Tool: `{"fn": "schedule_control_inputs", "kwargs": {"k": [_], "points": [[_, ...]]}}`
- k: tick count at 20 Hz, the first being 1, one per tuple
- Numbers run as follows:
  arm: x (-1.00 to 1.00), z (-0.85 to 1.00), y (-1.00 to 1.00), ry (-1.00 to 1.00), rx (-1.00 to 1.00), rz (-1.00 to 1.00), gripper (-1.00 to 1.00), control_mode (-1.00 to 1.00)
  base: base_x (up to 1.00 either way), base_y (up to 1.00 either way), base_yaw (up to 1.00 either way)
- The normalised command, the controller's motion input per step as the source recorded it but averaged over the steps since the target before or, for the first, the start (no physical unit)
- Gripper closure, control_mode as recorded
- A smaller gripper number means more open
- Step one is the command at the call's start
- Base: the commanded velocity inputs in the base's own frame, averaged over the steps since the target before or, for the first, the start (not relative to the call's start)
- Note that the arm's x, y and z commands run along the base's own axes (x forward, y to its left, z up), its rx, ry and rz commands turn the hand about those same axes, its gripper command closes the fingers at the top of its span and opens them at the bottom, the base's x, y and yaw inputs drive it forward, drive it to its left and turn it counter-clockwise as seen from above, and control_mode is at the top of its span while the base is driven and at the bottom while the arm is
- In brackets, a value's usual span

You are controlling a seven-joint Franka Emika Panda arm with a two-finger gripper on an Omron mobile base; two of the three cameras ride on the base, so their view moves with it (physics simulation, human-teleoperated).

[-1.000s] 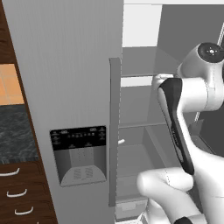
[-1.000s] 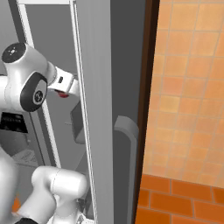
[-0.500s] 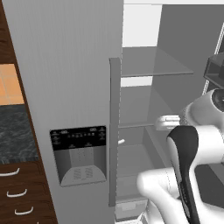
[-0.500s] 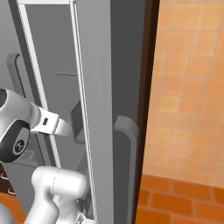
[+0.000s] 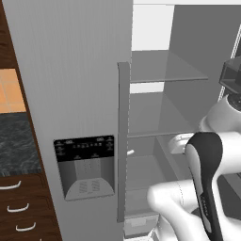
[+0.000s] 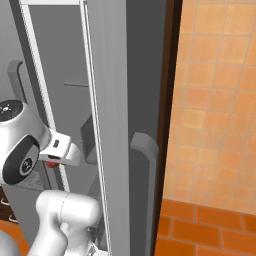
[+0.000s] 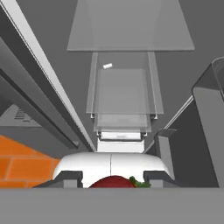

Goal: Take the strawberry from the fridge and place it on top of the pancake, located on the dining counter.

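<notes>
The strawberry [image 7: 114, 181], small and red with a green cap, sits between my two dark fingertips [image 7: 70, 178] in the hand view. My gripper [image 7: 113, 180] is shut on it. In the right base view the white hand holds the strawberry [image 6: 51, 163] low, beside the open fridge door [image 6: 107, 100]. The grey steel fridge [image 5: 70, 70] has its left door closed, with the black dispenser panel [image 5: 84, 148]. Its right side stands open, showing glass shelves [image 5: 164, 68]. The hand looks into the fridge interior [image 7: 131, 26]. The pancake and the dining counter are out of view.
The open door's handle [image 6: 145, 165] juts out on the side away from the arm. An orange tiled wall [image 6: 215, 100] and red brick floor [image 6: 210, 230] lie to the right. Dark wood drawers [image 5: 19, 212] under a black counter [image 5: 14, 141] stand left of the fridge. A door bin [image 7: 210, 109] is beside the hand.
The arm has folded back and down from the upper shelf area. The hand has dropped lower beside the open door, still gripping the strawberry. The fridge has not shifted in view.
</notes>
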Motion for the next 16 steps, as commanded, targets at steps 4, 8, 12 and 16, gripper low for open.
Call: {"fn": "schedule_control_inputs", "kwargs": {"k": [4, 8, 12, 16], "points": [[0.00, 0.00, 0.00, 0.00, 0.00, 0.00, 1.00, -1.00, 0.00, 0.00, 0.00], [0.00, 0.00, 0.00, 0.00, 0.00, 0.00, 1.00, -1.00, 0.00, 0.00, 0.00], [-0.01, 0.00, 0.00, 0.00, 0.00, -0.02, 1.00, 1.00, -0.18, 0.14, -0.11], [0.00, 0.00, 0.00, 0.00, 0.00, 0.00, 1.00, 1.00, -0.38, 0.68, -0.46]]}}
